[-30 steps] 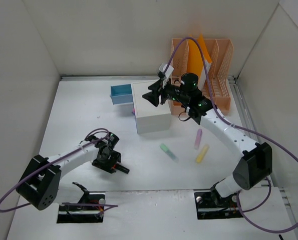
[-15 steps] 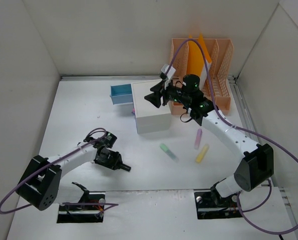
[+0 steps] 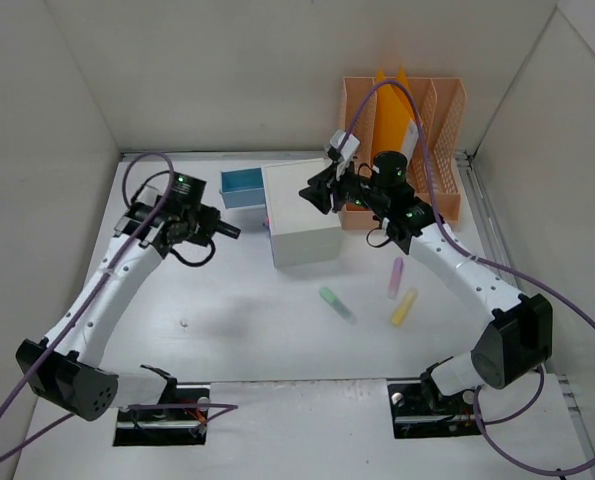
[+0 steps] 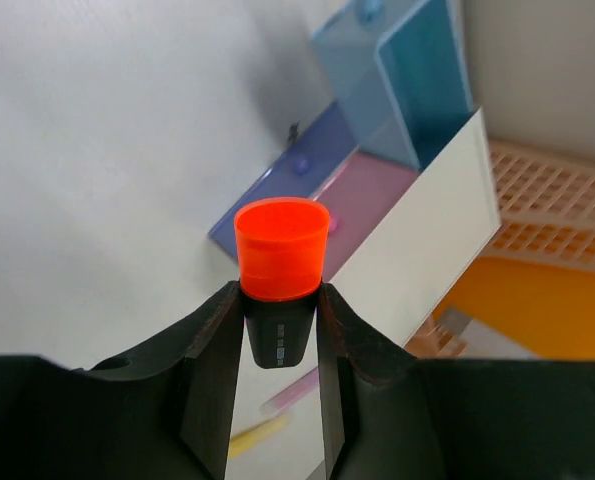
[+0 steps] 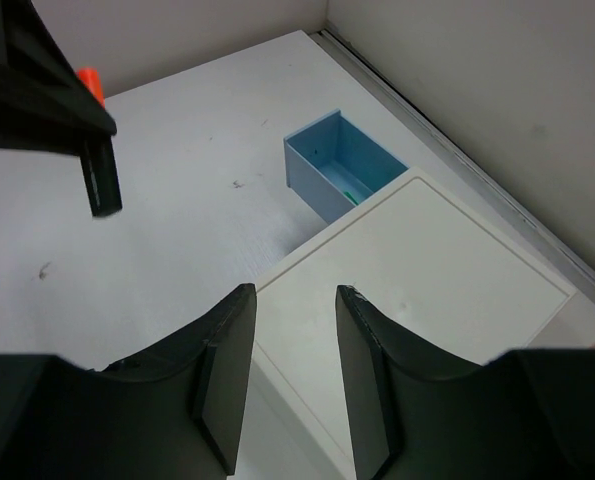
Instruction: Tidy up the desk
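The desk (image 3: 227,310) is the white tabletop. My left gripper (image 3: 223,229) is shut on a black marker with an orange cap (image 4: 281,250) and holds it in the air, left of the white box (image 3: 302,215) and just in front of the blue bin (image 3: 242,186). In the left wrist view my gripper (image 4: 280,297) pinches the marker's black body. My right gripper (image 3: 312,194) hovers open and empty over the white box; in the right wrist view the gripper (image 5: 295,295) is over the box's lid (image 5: 427,270).
An orange file organizer (image 3: 417,150) stands at the back right. Green (image 3: 336,303), pink (image 3: 396,277) and yellow (image 3: 404,306) highlighters lie right of centre. Purple (image 4: 287,190) and pink (image 4: 372,195) drawer fronts are in the side of the white box.
My left arm has risen from low over the front left of the desk and swung back towards the blue bin with the marker. My right gripper has shifted slightly right.
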`<state>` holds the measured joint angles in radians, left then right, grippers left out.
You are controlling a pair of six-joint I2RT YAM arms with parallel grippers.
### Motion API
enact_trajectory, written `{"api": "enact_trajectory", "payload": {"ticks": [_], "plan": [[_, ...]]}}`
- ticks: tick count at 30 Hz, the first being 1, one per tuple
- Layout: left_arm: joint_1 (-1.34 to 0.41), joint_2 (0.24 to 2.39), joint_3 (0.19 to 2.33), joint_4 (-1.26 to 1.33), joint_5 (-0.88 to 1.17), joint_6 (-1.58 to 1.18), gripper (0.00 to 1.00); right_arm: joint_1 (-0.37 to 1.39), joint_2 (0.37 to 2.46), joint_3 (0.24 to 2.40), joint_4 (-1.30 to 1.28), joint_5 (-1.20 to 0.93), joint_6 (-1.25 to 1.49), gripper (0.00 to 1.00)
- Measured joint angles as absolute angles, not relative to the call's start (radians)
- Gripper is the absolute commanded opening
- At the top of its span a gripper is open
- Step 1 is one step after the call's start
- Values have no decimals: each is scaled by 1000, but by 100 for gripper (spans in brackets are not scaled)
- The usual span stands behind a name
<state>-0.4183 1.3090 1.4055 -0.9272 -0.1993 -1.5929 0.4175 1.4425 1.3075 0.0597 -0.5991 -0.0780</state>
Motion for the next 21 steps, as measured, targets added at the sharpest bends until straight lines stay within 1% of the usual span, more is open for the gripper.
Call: {"api": "enact_trajectory", "payload": {"ticks": [3,7,13,16,21], "plan": [[-319,1346,1463,-915,-185,-1575,0,414,1442,1301,60,-591,-79,35],[-224,1513,1579,-892,-142,-1567,0,410,1435,1282,59,-582,-81,35],[-201,1757,1766,-815,-84,-1547,0,396,1401,1232,60,-569,-86,36],[-201,1811,1810,-787,-63,-1544,0,384,1385,1207,60,-564,-89,36],[-201,1847,1819,-748,-31,-1540,0,364,1377,1186,60,-557,-89,37]]}}
